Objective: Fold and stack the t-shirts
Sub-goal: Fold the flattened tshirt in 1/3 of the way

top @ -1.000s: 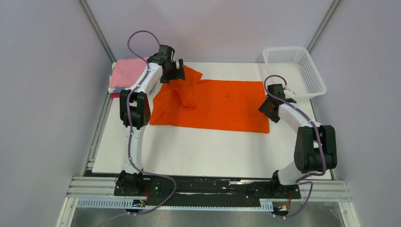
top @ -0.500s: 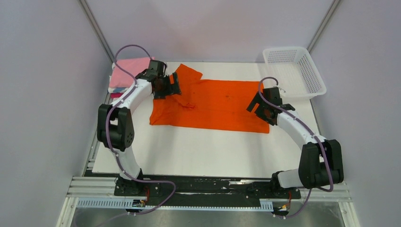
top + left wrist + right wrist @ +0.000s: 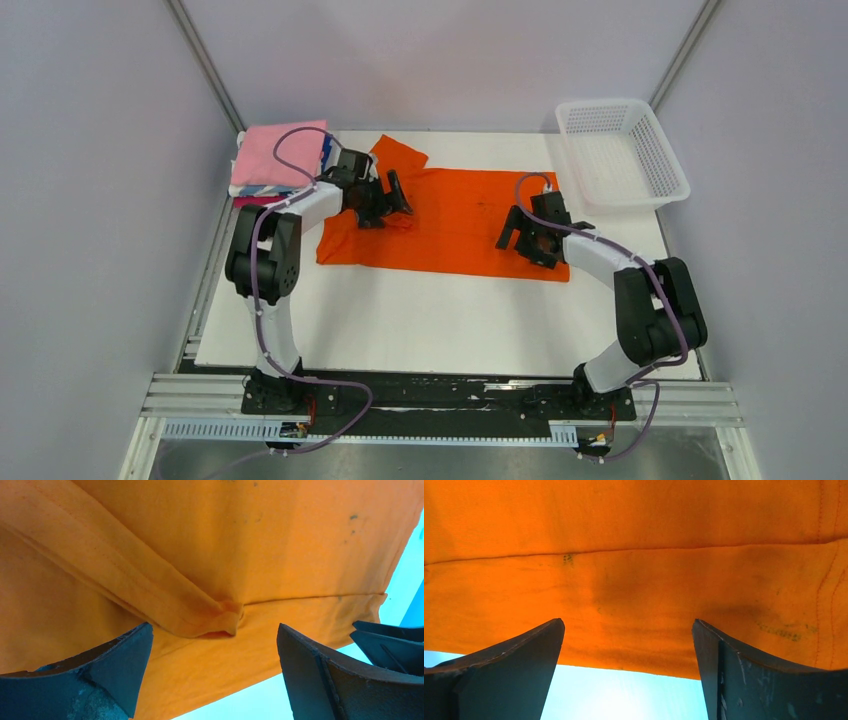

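The orange t-shirt (image 3: 455,210) lies spread flat across the table, one sleeve (image 3: 398,155) sticking out at the back left. My left gripper (image 3: 390,193) hovers open over its left part, where a raised fold (image 3: 210,615) sits between the fingers (image 3: 120,655) without being pinched. My right gripper (image 3: 517,236) is open low over the shirt's near hem (image 3: 634,655), both fingertips inside the edge, nothing held. A stack of folded t-shirts, pink on top (image 3: 280,152), sits at the back left corner.
A white mesh basket (image 3: 667,160) stands at the back right corner. The white table top (image 3: 430,320) stretches bare in front of the shirt. Grey walls close in on both sides.
Both arms have swung inward. The left gripper came from the back left sleeve down to the fold. The right gripper slid left from the shirt's right edge along the near hem.
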